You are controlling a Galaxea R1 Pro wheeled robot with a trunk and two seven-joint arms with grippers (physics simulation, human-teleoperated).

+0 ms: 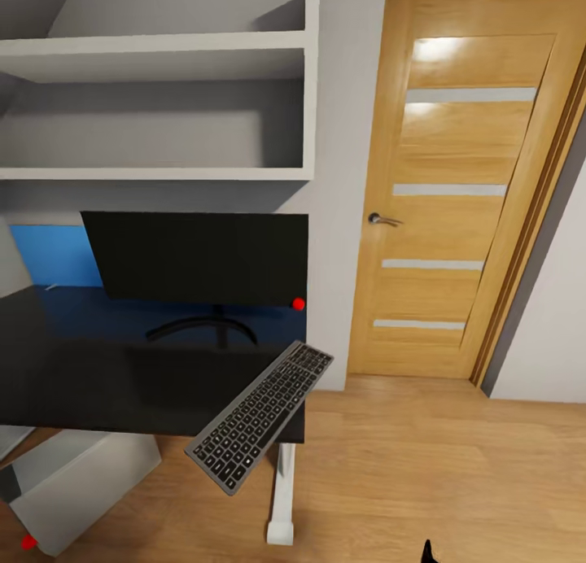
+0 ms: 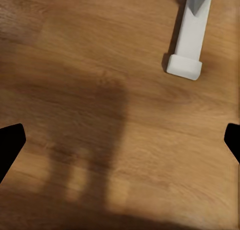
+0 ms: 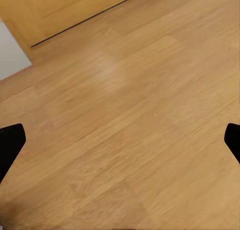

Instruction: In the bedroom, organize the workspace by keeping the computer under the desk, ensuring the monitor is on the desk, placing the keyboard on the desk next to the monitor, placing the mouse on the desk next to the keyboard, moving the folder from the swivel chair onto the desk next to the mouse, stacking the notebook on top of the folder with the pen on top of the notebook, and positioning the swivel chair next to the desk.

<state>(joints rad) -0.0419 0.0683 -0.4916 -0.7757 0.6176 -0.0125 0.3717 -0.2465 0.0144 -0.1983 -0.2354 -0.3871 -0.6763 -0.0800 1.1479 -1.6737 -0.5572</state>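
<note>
At the desk corner by the wooden door [image 1: 464,189]: large black desk [image 1: 98,376] with white leg [image 1: 282,498], wide flat black monitor [image 1: 199,258] standing on it at the back. Pale grey box-shaped computer tower [image 1: 77,486] sits on the plank floor [image 1: 423,473] below the desk's front edge, only partly beneath it. Slim dark grey keyboard [image 1: 260,412] lies diagonally on the desk's right front corner, one end overhanging the edge.

Judged step: keyboard placement. Next move calls for sliding it fully onto the desk, beside the monitor; risk of tipping off.

Left end effector [image 2: 120,142]: fingers spread apart, empty, over the floor near the desk leg. Right end effector [image 3: 120,142]: spread apart, empty, over bare floor.
</note>
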